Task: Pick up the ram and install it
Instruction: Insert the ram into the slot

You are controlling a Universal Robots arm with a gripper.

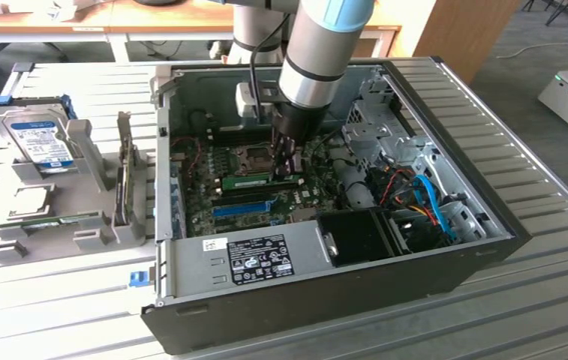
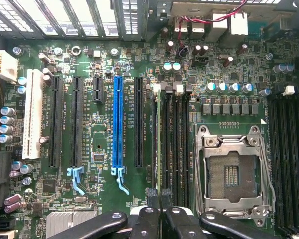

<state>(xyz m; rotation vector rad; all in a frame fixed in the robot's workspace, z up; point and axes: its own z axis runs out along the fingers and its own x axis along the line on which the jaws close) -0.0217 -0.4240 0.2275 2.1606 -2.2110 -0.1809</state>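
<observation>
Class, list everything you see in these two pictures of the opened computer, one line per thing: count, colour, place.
computer case: one, black, open, on the table
table: one, grey, slatted, under the case
motherboard: one, green, inside the case
processor socket: one, silver, on the motherboard
expansion slot: one, blue, between black slots
the ram: one, green, on edge between the expansion slot and the processor socket
hard drive: one, silver with a blue-white label, in a grey holder at the exterior view's left
fan: one, black, inside the case
arm: one, grey and blue, reaching into the case
gripper: one, black, shut on the ram's end
</observation>
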